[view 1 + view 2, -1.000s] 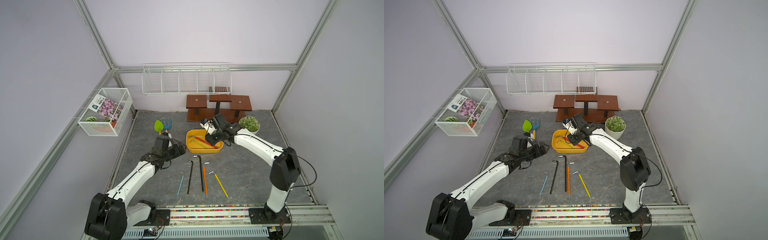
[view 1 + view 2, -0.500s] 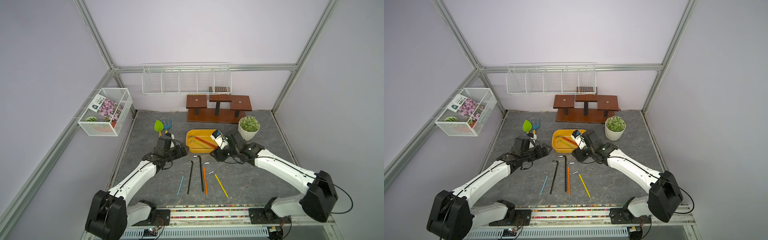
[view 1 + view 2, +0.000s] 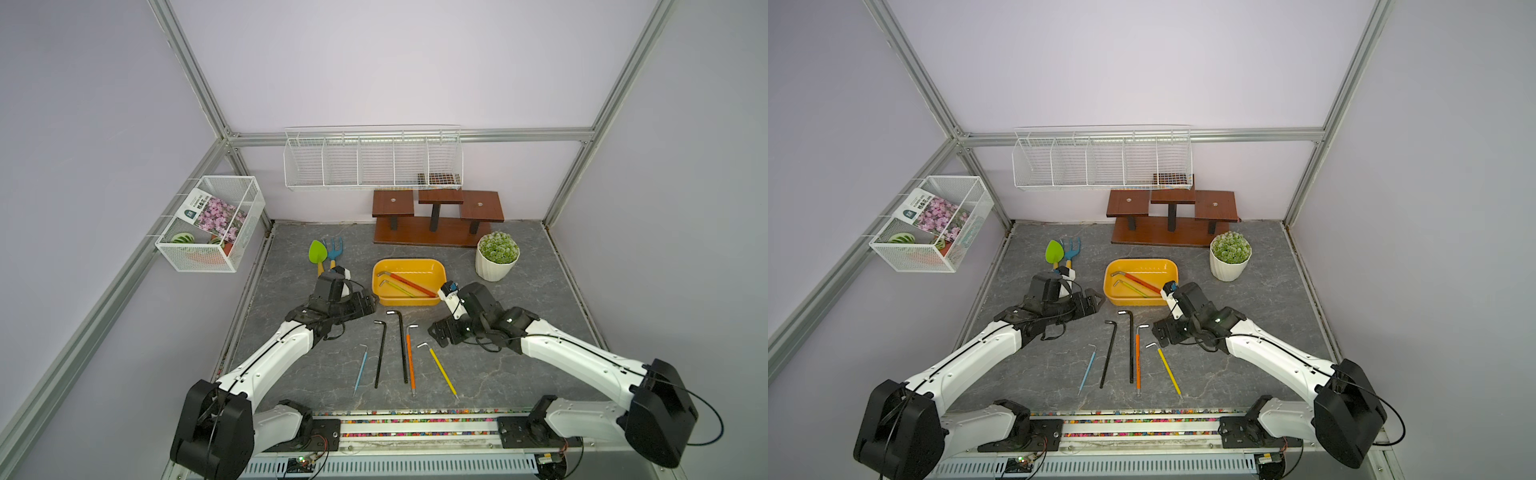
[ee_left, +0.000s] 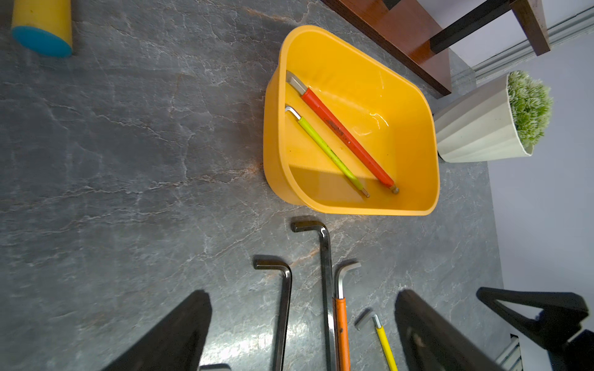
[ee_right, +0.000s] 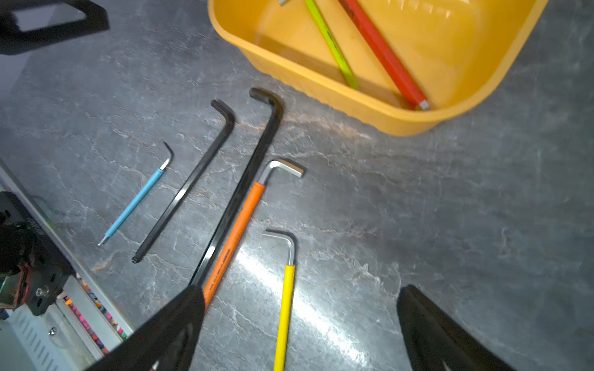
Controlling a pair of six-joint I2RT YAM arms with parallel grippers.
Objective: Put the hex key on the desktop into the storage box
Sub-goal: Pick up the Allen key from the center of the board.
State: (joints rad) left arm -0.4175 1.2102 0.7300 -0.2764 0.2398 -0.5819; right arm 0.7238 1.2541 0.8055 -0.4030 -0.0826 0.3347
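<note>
The yellow storage box (image 3: 409, 261) (image 3: 1140, 260) stands mid-desktop (image 3: 498, 374). A red-sleeved hex key (image 3: 411, 283) (image 4: 347, 138) and a green one (image 3: 397, 289) (image 4: 328, 151) lie inside it. Several hex keys lie in a row in front of it: blue (image 3: 360, 370), black (image 3: 380, 353), long black (image 3: 402, 345), orange (image 3: 410, 357), yellow (image 3: 442, 368) (image 5: 286, 298). My right gripper (image 3: 438, 334) (image 5: 302, 334) hovers open and empty over the yellow key's bent end. To the left of the box my left gripper (image 3: 368, 305) (image 4: 302, 337) is open and empty.
A white pot with a green plant (image 3: 497, 255) stands right of the box. A brown wooden stand (image 3: 436, 216) is behind it. A green trowel and blue fork (image 3: 324, 255) lie at the back left. White wire baskets (image 3: 372, 160) (image 3: 212, 222) hang on the walls.
My right gripper has swung from above the storage box down to the row of keys on the desktop, and its jaws have spread wide. The left arm has barely moved.
</note>
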